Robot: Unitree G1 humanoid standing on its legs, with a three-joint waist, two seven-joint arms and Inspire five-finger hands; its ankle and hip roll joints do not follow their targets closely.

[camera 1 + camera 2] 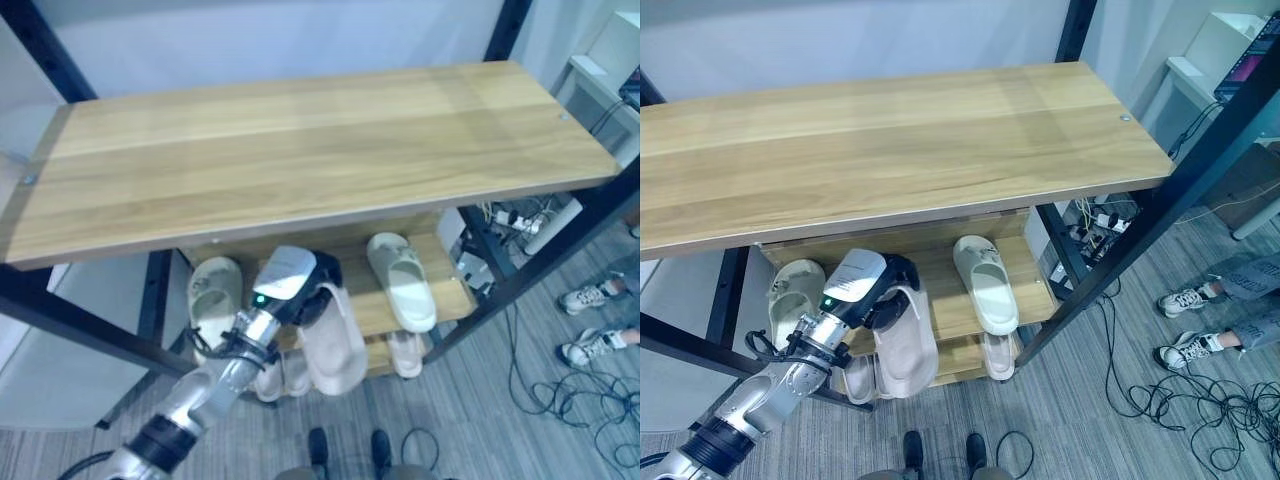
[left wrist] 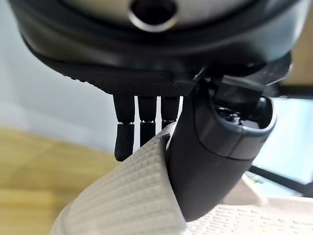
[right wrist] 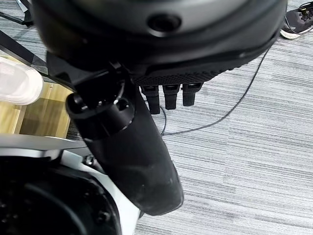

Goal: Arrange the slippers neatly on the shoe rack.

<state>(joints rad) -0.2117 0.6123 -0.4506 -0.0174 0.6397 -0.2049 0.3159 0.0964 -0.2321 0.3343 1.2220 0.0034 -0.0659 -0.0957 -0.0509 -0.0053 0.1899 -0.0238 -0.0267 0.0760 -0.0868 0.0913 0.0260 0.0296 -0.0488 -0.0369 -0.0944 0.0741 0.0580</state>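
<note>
At the lower left of the head views the left arm rises diagonally toward the shoe rack. Its left hand pinches a beige slipper, thumb and fingers curled on the strap, the sole hanging toward the frame's bottom before the middle shelf. Left of it on that shelf lies a pale slipper; right of centre rests a white slipper. More slippers sit on the lower shelf. The right hand hangs over grey carpet, fingers relaxed, holding nothing. A person's shoes show at the right edge.
</note>
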